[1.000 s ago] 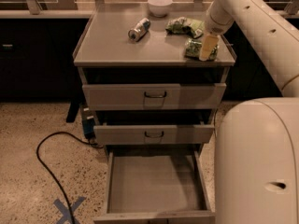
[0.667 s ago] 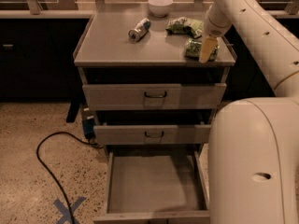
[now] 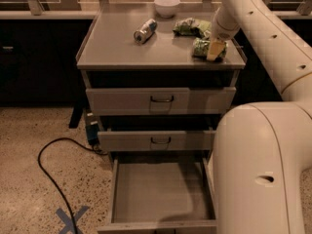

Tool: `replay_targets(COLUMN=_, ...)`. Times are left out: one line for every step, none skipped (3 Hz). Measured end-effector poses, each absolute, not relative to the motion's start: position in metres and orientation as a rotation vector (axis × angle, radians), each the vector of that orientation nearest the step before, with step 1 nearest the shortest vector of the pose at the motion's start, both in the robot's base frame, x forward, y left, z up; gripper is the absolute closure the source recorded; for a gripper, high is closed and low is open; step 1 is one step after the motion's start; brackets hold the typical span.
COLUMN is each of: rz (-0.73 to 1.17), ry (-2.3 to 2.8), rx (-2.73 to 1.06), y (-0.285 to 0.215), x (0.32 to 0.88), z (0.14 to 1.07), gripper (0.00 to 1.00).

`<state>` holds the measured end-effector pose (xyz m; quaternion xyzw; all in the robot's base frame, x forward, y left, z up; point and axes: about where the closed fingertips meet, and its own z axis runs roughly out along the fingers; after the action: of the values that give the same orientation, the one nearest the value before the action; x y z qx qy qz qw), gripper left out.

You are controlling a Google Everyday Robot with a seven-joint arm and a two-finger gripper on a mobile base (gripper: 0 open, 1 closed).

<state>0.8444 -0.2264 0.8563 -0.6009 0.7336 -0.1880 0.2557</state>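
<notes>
My gripper (image 3: 215, 49) is down at the right front corner of the grey cabinet top (image 3: 117, 52), resting on or right against a green chip bag (image 3: 200, 47). A second green bag (image 3: 189, 27) lies just behind it. A silver can (image 3: 145, 30) lies on its side near the middle of the top, and a white bowl (image 3: 166, 6) stands at the back. My arm (image 3: 253, 23) comes in from the upper right.
The cabinet's bottom drawer (image 3: 161, 191) is pulled fully out and holds nothing. The top drawer (image 3: 161, 100) and middle drawer (image 3: 156, 140) stand slightly ajar. A black cable (image 3: 48, 172) and a blue tape cross (image 3: 71, 218) lie on the speckled floor at left. My white body (image 3: 263, 169) fills the lower right.
My gripper stays at the green bag by the cabinet's right edge. My white body takes up slightly more of the lower right.
</notes>
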Motion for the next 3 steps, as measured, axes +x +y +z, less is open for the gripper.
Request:
replay_targets(rz=-0.510, ry=1.991, rx=-1.631, y=-0.226, x=0.844, z=0.856, gripper=0.64)
replay_targets(rz=-0.484, ry=1.965, rx=-1.611, y=-0.224, x=0.840, z=0.864, gripper=0.88)
replay_targets(rz=-0.429, ry=1.940, rx=-1.582, y=-0.224, x=0.819, z=0.876, gripper=1.00)
